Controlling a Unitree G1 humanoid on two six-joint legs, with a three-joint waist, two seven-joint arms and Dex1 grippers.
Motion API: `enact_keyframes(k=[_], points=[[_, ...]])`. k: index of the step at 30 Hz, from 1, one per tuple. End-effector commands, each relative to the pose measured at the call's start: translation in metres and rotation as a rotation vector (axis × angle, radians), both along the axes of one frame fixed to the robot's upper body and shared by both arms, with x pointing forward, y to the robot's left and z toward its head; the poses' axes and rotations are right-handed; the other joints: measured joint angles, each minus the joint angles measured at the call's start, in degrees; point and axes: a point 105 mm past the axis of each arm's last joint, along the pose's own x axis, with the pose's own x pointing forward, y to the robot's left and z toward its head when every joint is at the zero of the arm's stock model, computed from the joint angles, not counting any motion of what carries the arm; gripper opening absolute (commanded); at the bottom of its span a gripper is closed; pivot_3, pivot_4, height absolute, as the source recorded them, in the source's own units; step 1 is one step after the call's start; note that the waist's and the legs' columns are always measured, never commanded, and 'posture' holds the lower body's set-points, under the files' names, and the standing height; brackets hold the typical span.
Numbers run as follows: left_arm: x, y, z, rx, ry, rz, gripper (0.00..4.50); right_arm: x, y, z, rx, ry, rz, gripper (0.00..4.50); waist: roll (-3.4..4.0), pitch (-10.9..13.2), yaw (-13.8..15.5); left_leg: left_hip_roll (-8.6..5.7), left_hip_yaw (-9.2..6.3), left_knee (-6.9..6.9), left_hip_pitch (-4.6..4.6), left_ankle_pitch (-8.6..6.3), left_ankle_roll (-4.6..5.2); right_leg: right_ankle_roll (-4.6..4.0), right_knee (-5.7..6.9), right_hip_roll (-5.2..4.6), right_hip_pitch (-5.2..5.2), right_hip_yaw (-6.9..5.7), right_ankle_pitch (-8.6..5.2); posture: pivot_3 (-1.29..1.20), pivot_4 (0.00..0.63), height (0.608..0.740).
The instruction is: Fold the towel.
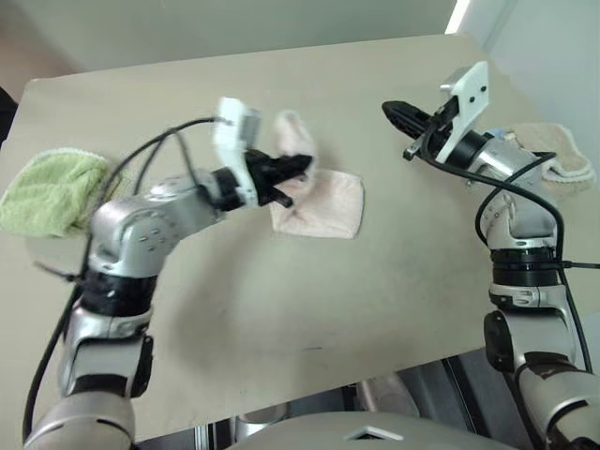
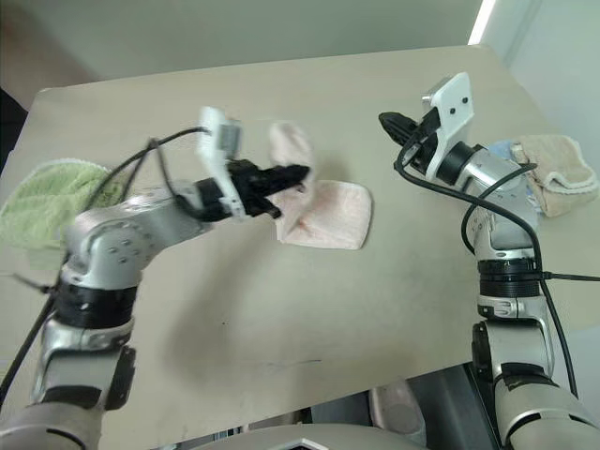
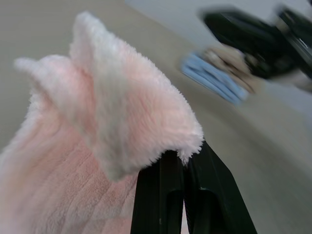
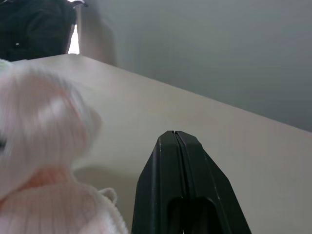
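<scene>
We see the pink towel [image 1: 319, 208] lying near the middle of the desk [image 1: 375, 309], between our two arms. Part of it is flat on the desk, and one edge is lifted up in the air. Our left gripper [image 1: 298, 171] has its fingers [image 3: 168, 195] pressed together on that lifted edge, so the fluffy cloth sticks up above them like a little flap. We think we hold it this way so we can carry that edge over the flat part and make a fold. Our right gripper [image 1: 392, 111] hangs in the air off to the right of the towel, not touching it. Its fingers [image 4: 178, 185] are closed together with nothing between them. It looks like it is waiting out of the way so the left arm has room to work. A green cloth [image 1: 52, 190] sits far off at the left side of the desk, and a beige cloth [image 1: 561, 150] lies on a blue cloth [image 3: 214, 80] at the right side. They are well apart from the towel, so they should not get mixed into the fold.
</scene>
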Motion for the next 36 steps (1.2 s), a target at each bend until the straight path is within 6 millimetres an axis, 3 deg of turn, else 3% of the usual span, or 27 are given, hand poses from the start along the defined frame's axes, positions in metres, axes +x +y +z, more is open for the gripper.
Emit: enact_keyframes(k=[1,5,7,10,20,22,25,29,32,35,36], points=[[-0.004,-0.022,-0.001,0.087,-0.043,-0.135,0.04,-0.004,-0.014,0.020,0.025,-0.069,-0.054,0.00,0.00,0.0,0.0,0.00,0.00,0.00,-0.06,0.00,0.01,0.05,-0.02,0.00,-0.03,0.01,0.02,0.00,0.150,0.740],[-0.003,-0.025,-0.003,0.105,-0.054,-0.160,0.04,-0.004,-0.015,0.020,0.027,-0.070,-0.064,0.00,0.01,0.0,-0.5,0.01,-0.02,-0.02,-0.08,-0.01,0.01,0.17,-0.07,-0.01,-0.07,0.06,0.00,0.00,0.150,0.740],[0.000,-0.034,-0.021,0.209,-0.035,-0.198,0.04,-0.010,-0.023,0.021,0.031,-0.076,-0.094,0.00,0.01,0.0,-0.4,0.03,-0.06,-0.05,-0.09,-0.01,0.01,0.20,-0.07,0.00,-0.08,0.05,-0.01,0.00,0.150,0.740],[0.001,-0.036,-0.030,0.245,-0.014,-0.228,0.63,-0.015,-0.031,0.019,0.034,-0.072,-0.126,0.00,0.01,0.0,0.0,0.02,-0.13,-0.01,-0.09,-0.14,0.23,0.29,-0.07,-0.03,-0.02,0.03,0.00,0.00,0.150,0.740],[-0.009,-0.031,-0.010,0.072,0.026,-0.252,4.08,-0.016,-0.031,0.014,0.011,-0.044,-0.129,0.00,0.01,0.0,0.0,0.00,-0.08,0.10,-0.19,-0.17,0.29,0.51,-0.23,-0.08,-0.01,0.05,0.09,0.00,0.150,0.740],[0.000,-0.019,0.004,-0.001,-0.002,-0.181,4.44,-0.016,-0.027,0.012,0.007,-0.025,-0.110,0.00,0.01,0.0,0.0,0.00,-0.08,0.11,-0.19,-0.16,0.29,0.52,-0.22,-0.08,-0.02,0.05,0.10,0.00,0.150,0.740],[0.027,0.010,0.026,-0.121,-0.037,0.020,4.44,-0.021,-0.016,0.004,0.015,0.029,-0.047,0.00,0.01,0.0,0.0,0.00,-0.07,0.14,-0.19,-0.15,0.29,0.55,-0.22,-0.08,-0.01,0.05,0.12,0.00,0.150,0.740],[0.042,0.030,0.028,-0.117,-0.094,0.157,4.44,-0.029,-0.002,-0.006,0.004,0.087,0.031,0.00,0.01,0.0,0.0,0.00,-0.05,0.15,-0.17,-0.07,0.29,0.56,-0.20,-0.07,0.00,0.05,0.13,0.00,0.150,0.740],[0.044,0.039,0.022,-0.043,-0.168,0.186,3.49,-0.037,0.016,-0.016,-0.001,0.140,0.118,0.00,0.01,0.0,0.0,-0.01,-0.04,0.19,-0.17,-0.07,0.29,0.58,-0.26,-0.08,0.02,0.08,0.15,0.00,0.150,0.740],[0.044,0.037,0.021,-0.037,-0.184,0.174,2.49,-0.038,0.018,-0.016,0.003,0.151,0.124,0.00,0.01,0.0,0.1,-0.02,-0.04,0.19,-0.19,-0.08,0.29,0.58,-0.27,-0.07,0.01,0.07,0.15,0.00,0.150,0.740],[0.040,0.033,0.011,-0.004,-0.179,0.150,2.10,-0.039,0.025,-0.021,0.012,0.175,0.144,0.00,0.00,0.0,0.3,-0.02,-0.05,0.19,-0.20,-0.08,0.29,0.58,-0.27,-0.07,0.02,0.06,0.15,0.00,0.150,0.740]])
